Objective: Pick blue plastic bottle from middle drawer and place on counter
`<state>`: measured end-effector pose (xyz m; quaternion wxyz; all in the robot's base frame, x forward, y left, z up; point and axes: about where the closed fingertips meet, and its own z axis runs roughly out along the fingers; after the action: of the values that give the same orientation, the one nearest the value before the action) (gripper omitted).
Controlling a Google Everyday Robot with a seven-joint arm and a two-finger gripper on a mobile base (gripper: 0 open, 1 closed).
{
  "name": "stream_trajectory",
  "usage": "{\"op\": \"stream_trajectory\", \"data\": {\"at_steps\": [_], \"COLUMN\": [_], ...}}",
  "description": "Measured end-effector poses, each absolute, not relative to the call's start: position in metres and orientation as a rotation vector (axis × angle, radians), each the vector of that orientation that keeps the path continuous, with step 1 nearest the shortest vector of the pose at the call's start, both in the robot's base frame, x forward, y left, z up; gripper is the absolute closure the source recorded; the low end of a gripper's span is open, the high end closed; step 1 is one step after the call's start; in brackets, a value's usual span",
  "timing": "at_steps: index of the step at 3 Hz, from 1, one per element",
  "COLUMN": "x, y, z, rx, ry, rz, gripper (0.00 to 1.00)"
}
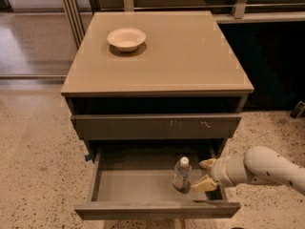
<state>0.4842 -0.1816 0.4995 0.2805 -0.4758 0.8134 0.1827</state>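
Here, the bottle (182, 174) stood upright on the floor of the open drawer (138, 185), toward its right side, while the claw (206, 174), spread wide and empty, hovered just right of it.

the arm (271, 168) is showing smooth, rounded off-white shells, narrowing to a greyish wrist collar. the gripper (206, 174), sitting inside the middle drawer's (143, 187) right end, is wearing two pale tan wedge-shaped fingers (204, 184), spread apart.
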Motion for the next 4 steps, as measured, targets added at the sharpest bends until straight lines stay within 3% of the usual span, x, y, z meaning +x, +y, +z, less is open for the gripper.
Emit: {"op": "stream_trajectory", "data": {"at_steps": [1, 4], "x": [0.490, 0.525], "y": [-0.178, -0.133], "z": [0.491, 0.465], "rx": [-1.261, -1.193], "ry": [2.154, 1.961], "rz": [0.504, 0.632], "gripper": [0.08, 0.07]}}
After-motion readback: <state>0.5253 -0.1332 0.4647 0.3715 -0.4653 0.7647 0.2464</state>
